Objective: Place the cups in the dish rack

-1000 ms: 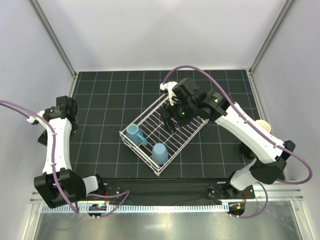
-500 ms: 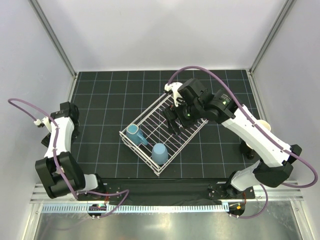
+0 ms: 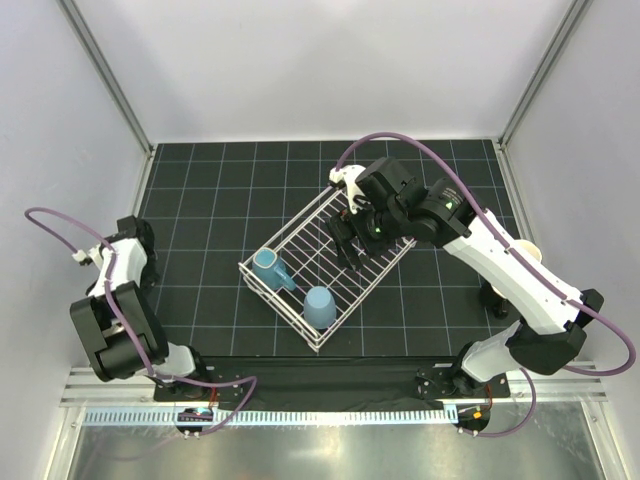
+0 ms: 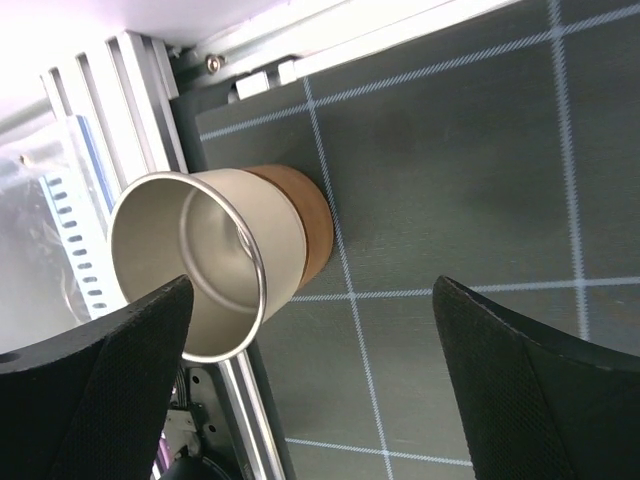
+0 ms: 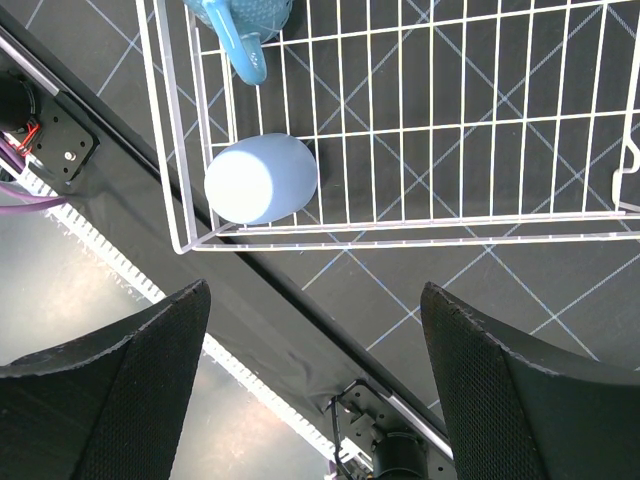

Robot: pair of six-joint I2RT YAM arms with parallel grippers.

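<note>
1. By the mat's (image 4: 450, 180) left edge, a cup (image 4: 215, 262) stands ahead of the left gripper (image 4: 310, 295), mouth facing it, off-centre toward one finger.
2. That gripper is spread wide, empty.
3. Right gripper (image 5: 312, 290) hangs spread and empty over the rack (image 3: 310, 250).

right gripper (image 3: 345, 245) jaws wide above dish rack (image 3: 281, 308) middle, far half of rack bare wire, blue mug (image 3: 268, 268) and light blue tumbler (image 3: 320, 305) block near corner, left gripper (image 4: 315, 330) spread over open mat (image 4: 450, 180), beige cup (image 4: 215, 260) at mat edge against rail (image 4: 130, 90), beside one finger
</note>
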